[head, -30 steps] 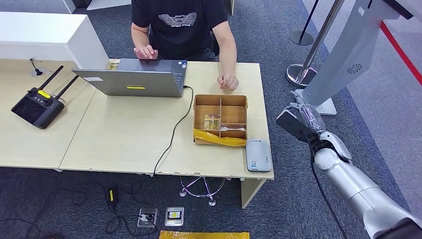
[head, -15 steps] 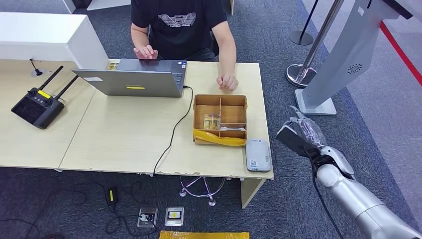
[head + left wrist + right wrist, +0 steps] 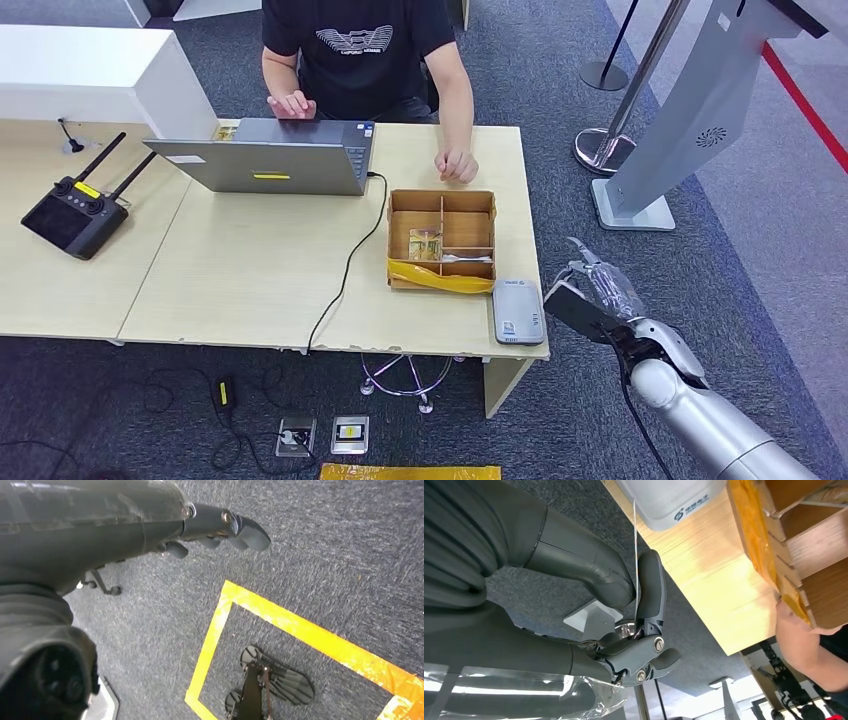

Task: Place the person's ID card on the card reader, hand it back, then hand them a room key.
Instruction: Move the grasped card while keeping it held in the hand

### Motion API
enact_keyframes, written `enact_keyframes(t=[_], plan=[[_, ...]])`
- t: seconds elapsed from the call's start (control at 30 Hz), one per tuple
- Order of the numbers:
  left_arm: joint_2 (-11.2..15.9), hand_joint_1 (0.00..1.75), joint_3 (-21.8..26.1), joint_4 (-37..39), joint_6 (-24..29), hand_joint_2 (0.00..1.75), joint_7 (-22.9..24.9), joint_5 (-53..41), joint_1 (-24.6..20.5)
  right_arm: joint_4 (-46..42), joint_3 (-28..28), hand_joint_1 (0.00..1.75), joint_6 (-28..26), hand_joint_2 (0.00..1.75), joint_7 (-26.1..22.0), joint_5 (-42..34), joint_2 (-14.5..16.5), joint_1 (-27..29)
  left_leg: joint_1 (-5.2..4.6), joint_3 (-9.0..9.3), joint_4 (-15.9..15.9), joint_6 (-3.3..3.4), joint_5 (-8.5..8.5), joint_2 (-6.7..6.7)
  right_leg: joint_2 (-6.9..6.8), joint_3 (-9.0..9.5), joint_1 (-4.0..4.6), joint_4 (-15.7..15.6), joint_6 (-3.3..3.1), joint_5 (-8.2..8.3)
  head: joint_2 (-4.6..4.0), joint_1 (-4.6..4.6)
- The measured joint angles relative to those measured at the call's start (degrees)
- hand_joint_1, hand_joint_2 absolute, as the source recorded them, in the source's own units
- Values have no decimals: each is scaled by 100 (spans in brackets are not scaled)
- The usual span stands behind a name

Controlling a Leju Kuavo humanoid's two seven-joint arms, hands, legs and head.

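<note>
My right hand [image 3: 592, 300] hovers off the table's right edge, just right of the grey card reader [image 3: 518, 311]. In the right wrist view the thin ID card [image 3: 635, 545] shows edge-on, pinched between thumb [image 3: 589, 562] and a finger [image 3: 649, 587], its tip close to the reader [image 3: 669, 497]. The cardboard compartment box [image 3: 443, 203] behind the reader holds a small clear packet [image 3: 427, 245]. The person sits behind the table with one hand [image 3: 455, 165] resting on it near the box. My left hand [image 3: 215, 527] hangs over the carpet, fingers loosely extended, holding nothing.
An open laptop [image 3: 265, 155] sits before the person, its black cable [image 3: 345, 265] trailing off the front edge. A black remote controller [image 3: 75, 215] lies at the left. Grey stand bases [image 3: 625, 205] and stanchions [image 3: 600, 150] stand on the carpet to the right.
My right hand has come down and leftward with the card, closer to the card reader's right side. The person and the table things have stayed put.
</note>
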Motion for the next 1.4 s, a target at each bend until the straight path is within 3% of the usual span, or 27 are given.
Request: enact_keyframes(t=[0.6, 1.4], plan=[[9, 0, -149, 0, -73, 0, -79, -61, -8, -546, 173, 175, -67, 175, 170, 54, -116, 226, 0, 0, 0, 0, 0, 4, 5, -2, 0, 2, 0, 0, 0, 0], [23, 0, -338, 0, -116, 0, -59, -41, -43, -246, 130, 175, 484, 175, 197, 583, 410, -132, 0, -4, 0, -1, 0, 4, 3, -6, 0, 8, 0, 0, 0, 0]])
